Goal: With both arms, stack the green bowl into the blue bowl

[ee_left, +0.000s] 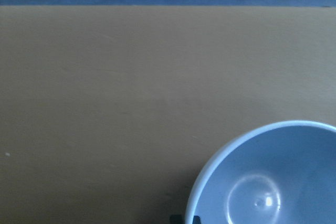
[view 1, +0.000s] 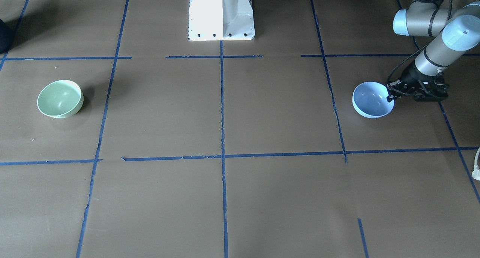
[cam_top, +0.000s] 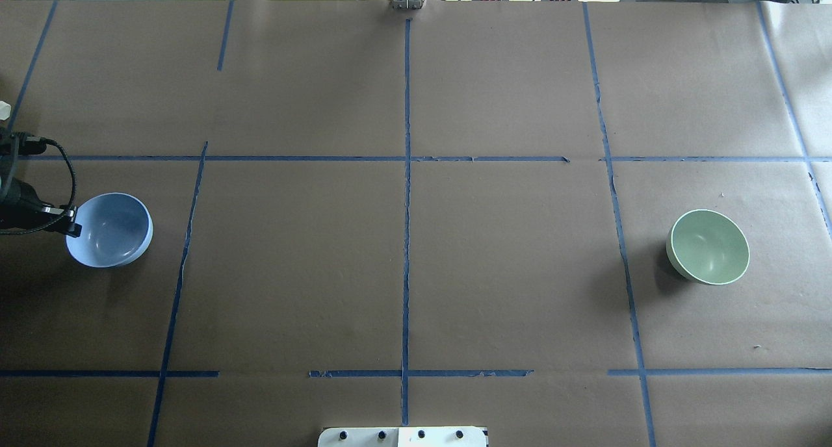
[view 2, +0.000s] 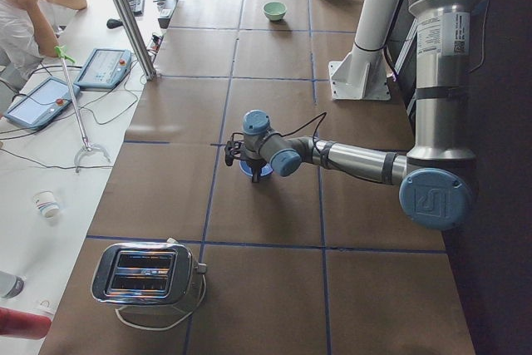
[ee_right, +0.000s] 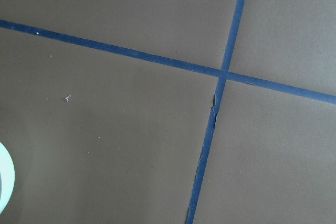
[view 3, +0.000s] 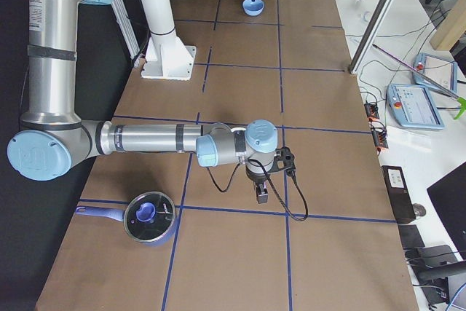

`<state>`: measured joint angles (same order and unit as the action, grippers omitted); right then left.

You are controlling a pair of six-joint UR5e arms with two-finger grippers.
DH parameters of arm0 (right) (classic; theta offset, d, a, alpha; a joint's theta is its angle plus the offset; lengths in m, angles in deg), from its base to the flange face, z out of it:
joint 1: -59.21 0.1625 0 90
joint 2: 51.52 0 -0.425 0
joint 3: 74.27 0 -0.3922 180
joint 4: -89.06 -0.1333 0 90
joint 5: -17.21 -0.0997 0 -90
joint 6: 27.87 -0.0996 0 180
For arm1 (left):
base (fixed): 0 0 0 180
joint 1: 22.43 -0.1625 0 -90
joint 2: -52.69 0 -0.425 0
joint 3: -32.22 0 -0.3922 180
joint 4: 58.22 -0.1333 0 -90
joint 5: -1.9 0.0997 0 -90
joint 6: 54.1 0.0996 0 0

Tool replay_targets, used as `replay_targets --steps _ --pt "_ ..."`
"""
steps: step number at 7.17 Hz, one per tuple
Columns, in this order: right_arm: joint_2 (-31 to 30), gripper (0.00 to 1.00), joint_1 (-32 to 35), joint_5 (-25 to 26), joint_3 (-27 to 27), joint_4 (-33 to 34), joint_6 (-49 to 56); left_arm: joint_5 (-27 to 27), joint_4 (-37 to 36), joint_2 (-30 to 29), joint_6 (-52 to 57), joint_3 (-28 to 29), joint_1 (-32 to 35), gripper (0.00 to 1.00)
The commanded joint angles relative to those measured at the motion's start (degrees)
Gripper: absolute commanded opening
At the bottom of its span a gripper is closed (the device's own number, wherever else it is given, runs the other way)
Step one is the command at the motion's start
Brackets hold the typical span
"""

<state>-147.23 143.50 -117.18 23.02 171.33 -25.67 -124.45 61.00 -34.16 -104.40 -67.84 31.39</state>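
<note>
Blue bowl [ee_left: 273, 182] fills the left wrist view's lower right corner, upright. The left gripper [ee_left: 188, 217] shows as two dark tips straddling the bowl's near rim, apparently pinched on it. In the overhead view the bowl sits at the table's [cam_top: 403, 271] far left end. The green bowl [cam_top: 708, 247] is well apart at the far right, upright, with nothing touching it. The right gripper [view 3: 262, 194] hangs over the table near the green bowl, only a sliver of pale rim at its wrist view's left edge; whether it is open or closed cannot be told.

Step in hand, likely: left arm securing the blue bowl. Next move probably calls for the right gripper to line up over the green rim and both bowls to meet mid-table, green lowered level into blue.
</note>
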Motion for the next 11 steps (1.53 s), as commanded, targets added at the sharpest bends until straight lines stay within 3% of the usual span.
replay_targets --steps 1,2,4,5,6,11 --pt "0.0 1.00 0.0 0.0 0.0 0.0 0.0 -1.5 -10.6 -10.5 -11.8 -4.4 0.0 0.00" --pt "0.0 1.00 0.0 -0.2 0.1 0.0 -0.1 -1.3 -17.4 -18.5 -17.0 -5.1 -2.5 0.00" --pt "0.0 1.00 0.0 -2.1 0.0 0.0 -0.1 9.2 -24.1 -31.7 -29.5 -3.5 -15.8 0.00" --pt "-0.1 1.00 -0.3 -2.5 0.0 0.0 0.0 14.3 -24.6 -36.7 -34.5 -0.2 -20.7 0.00" --pt "0.1 1.00 -1.5 -2.5 0.0 -0.1 0.0 15.9 -24.6 -40.8 -35.8 3.5 -22.4 0.00" --pt "0.5 1.00 -2.2 -2.5 0.0 -0.1 -0.1 17.7 -23.8 -43.6 -35.7 7.9 -26.3 0.00"
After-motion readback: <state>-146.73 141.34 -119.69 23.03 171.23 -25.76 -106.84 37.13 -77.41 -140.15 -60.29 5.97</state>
